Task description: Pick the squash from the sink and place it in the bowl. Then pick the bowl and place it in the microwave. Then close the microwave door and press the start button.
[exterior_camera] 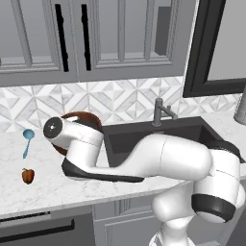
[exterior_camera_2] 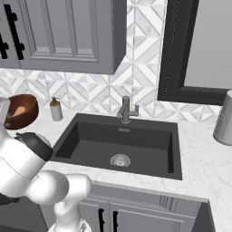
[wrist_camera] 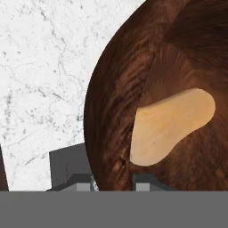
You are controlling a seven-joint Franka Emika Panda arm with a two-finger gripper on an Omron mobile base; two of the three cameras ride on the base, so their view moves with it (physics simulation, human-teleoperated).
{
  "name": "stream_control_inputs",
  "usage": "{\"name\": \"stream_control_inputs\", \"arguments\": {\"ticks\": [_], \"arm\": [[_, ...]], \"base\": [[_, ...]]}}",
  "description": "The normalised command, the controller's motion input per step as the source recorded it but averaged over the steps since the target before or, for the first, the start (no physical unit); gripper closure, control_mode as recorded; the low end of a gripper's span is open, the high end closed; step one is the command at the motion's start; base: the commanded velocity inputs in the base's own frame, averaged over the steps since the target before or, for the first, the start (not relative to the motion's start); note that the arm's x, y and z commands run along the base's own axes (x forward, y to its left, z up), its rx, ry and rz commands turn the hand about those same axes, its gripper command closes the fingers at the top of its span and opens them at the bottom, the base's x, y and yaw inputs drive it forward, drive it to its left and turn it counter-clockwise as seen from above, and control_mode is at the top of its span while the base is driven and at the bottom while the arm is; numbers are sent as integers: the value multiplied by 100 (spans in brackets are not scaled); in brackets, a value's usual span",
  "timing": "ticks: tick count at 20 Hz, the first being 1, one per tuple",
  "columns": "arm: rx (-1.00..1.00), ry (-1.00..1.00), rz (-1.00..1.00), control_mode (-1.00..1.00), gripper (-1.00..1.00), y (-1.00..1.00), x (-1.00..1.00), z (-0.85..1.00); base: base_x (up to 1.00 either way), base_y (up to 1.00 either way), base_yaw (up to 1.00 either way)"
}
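1. Resting inside the bowl (wrist_camera: 124,89), the tan squash (wrist_camera: 171,124) lies on the brown bottom.
2. The gripper (wrist_camera: 113,180) pinches the bowl's rim, one finger inside and one outside.
3. The bowl looks tipped, beside the sink (exterior_camera_2: 122,145), over the white counter (exterior_camera: 48,187).
4. A red pepper (exterior_camera: 28,176) and a blue spoon (exterior_camera: 27,140) lie nearby.
5. A soap bottle (exterior_camera_2: 55,109) stands by the wall.

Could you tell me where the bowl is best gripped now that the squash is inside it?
The bowl is deep, round and smooth, too wide to span, so the rim is probably the only part a two-finger gripper can pinch, one finger inside and one outside. Come from above at the near rim, away from the squash lying inside. The hand view suggests the fingers already straddle that wall.
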Motion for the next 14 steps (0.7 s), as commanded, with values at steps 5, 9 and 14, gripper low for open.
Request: {"name": "stream_control_inputs", "arguments": {"ticks": [5, 9, 14], "arm": [[0, -2, 16, -100, 100, -100, -45, 82], [0, 0, 12, -100, 100, -100, -34, 66], [3, 2, 7, -100, 100, -99, -13, 65]], "base": [[0, 0, 0], [0, 0, 0], [0, 0, 0]]}}
